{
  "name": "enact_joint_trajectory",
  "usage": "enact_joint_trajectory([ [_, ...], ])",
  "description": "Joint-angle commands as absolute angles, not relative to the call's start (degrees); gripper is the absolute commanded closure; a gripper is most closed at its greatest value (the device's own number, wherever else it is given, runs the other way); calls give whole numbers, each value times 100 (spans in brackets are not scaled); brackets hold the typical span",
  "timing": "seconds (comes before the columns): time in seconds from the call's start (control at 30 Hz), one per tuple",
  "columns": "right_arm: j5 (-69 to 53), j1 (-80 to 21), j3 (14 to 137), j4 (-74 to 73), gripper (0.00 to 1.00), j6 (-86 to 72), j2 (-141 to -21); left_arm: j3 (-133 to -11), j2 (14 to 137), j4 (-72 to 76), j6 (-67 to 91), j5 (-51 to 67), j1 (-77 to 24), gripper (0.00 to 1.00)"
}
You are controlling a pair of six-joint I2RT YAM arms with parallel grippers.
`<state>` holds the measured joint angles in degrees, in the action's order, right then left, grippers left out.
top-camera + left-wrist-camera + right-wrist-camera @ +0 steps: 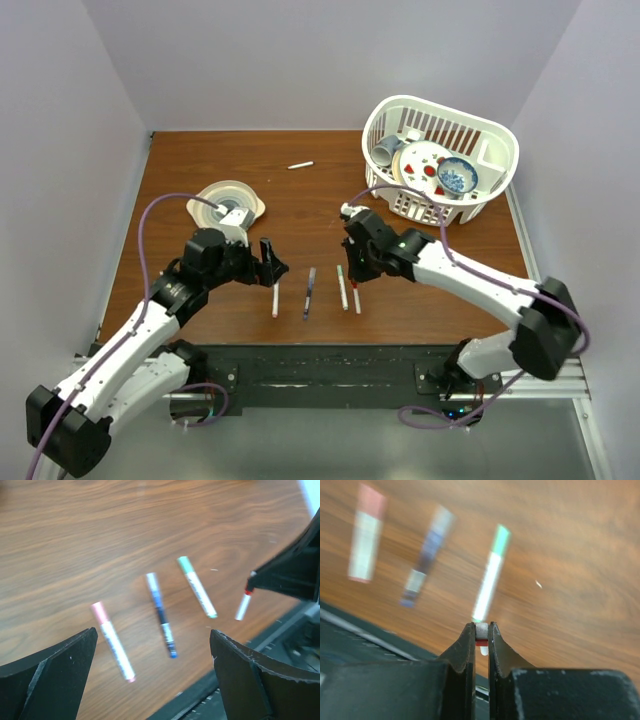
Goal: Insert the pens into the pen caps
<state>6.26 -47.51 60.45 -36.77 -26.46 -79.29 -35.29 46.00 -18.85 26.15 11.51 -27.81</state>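
right tool fills the bottom of its own wrist view, its two black fingers pressed together on the red pen, pinching it at the red band near one end; the white barrel shows just below the fingertips. whether that pen's other end touches the surface cannot be told.

left tool is spread wide, holding nothing, and hovers over the row of pens near the front edge of the surface. seen through its gap, three pens lie roughly parallel and apart from one another:
- pink pen, white barrel, with a pink cap on its far end
- blue pen, dark barrel
- green pen, white barrel, with a green cap on its far end

the red pen sits just right of the green one, last in the row.

a fifth, white pen lies alone well back on the surface. a white basket of dishes stands at the far right, and a cream disc lies just behind the left tool.
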Motion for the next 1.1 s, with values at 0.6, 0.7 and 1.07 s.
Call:
enact_joint_trajectory([
  [0.6,132,-3401,6828,-3488,62,-2724,-10029,-3964,4421,-3084,3568,-2502,-2751,2],
  [0.7,132,-3393,7039,-3498,56,-2690,-9879,-4034,4333,-3322,3796,-2890,-2751,1],
  [1.07,-308,-3401,9815,-2690,39,-1214,-11319,-3841,3402,-3015,3533,-2628,-2751,1],
])
